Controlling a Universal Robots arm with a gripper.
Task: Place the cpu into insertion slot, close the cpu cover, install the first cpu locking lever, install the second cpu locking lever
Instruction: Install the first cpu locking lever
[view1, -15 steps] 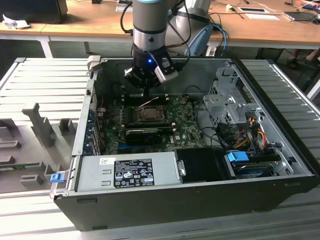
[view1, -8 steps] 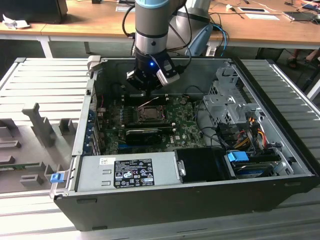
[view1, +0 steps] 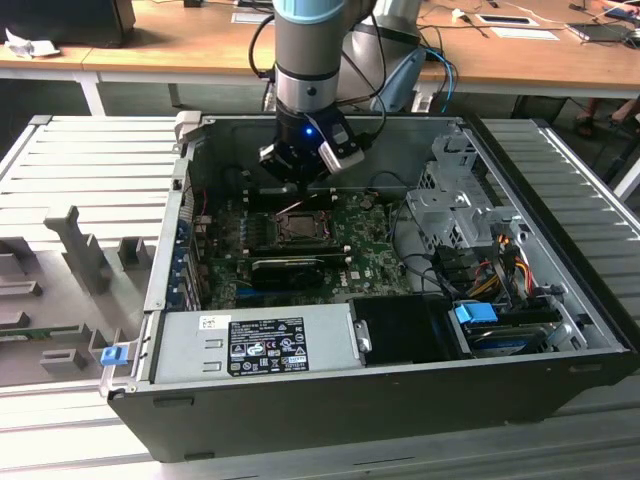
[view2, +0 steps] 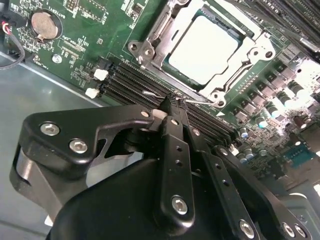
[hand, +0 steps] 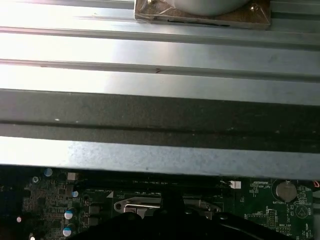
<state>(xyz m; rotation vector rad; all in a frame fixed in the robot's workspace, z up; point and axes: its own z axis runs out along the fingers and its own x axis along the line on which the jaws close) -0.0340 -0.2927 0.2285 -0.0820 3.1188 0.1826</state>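
Claw (view2: 172, 104) low beside insertion slot (view2: 200, 47)

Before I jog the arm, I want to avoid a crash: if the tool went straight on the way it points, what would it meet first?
Probably the thin wire lever at the socket's edge, just ahead of the tool; depth is unclear.

Ribbed grey metal table (view1: 90, 160) carries the open computer case (view1: 380, 390); grey holders (view1: 85, 250) rest alongside.
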